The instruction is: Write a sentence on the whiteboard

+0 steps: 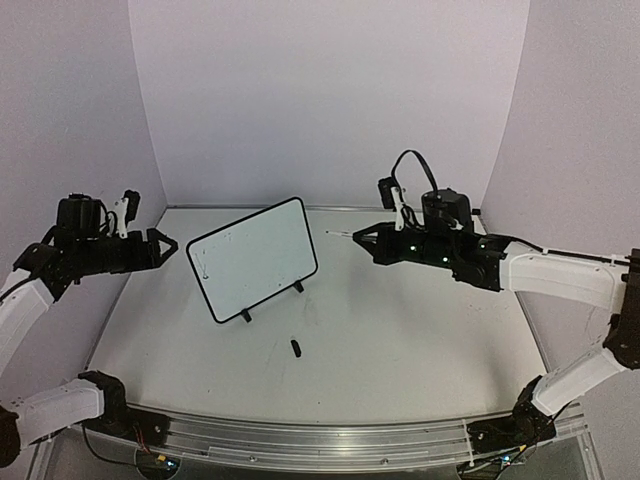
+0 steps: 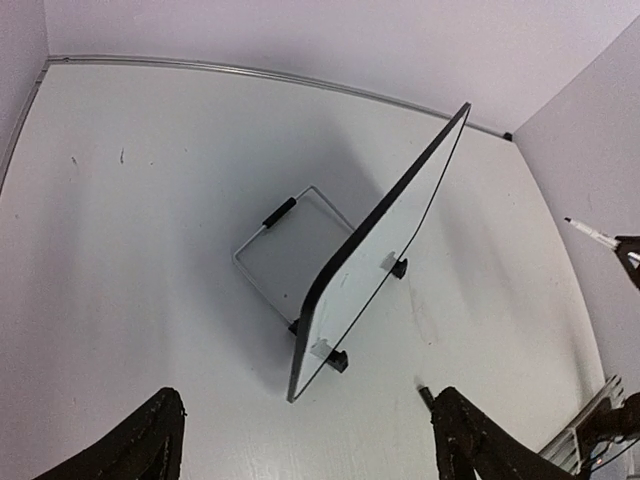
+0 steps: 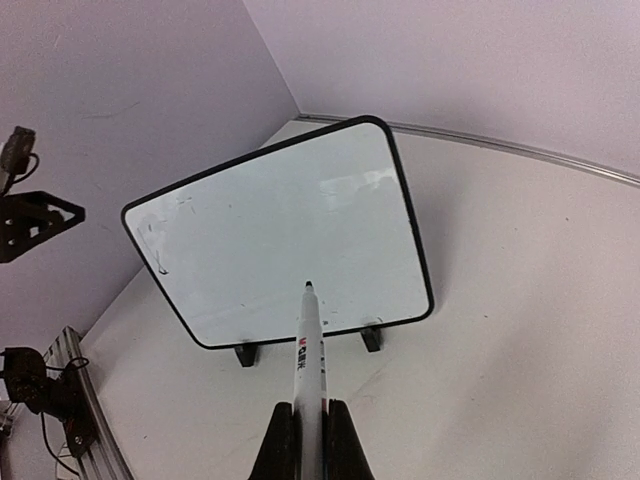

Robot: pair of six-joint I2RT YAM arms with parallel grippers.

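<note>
The whiteboard [image 1: 252, 260] stands tilted on two small black feet left of the table's middle. It appears edge-on in the left wrist view [image 2: 375, 270]. Its face [image 3: 280, 240] carries no sentence, only faint smudges near the upper left corner. My right gripper [image 1: 362, 237] [image 3: 310, 435] is shut on a white marker [image 3: 310, 350]. The marker's dark tip points at the board from a short way off, right of it. My left gripper [image 1: 165, 245] [image 2: 310, 450] hangs open and empty just left of the board's left edge.
A small black marker cap [image 1: 296, 348] [image 2: 424, 392] lies on the table in front of the board. A wire stand [image 2: 290, 250] props the board from behind. Pale walls close in the table on three sides, and a metal rail [image 1: 320, 440] runs along the near edge.
</note>
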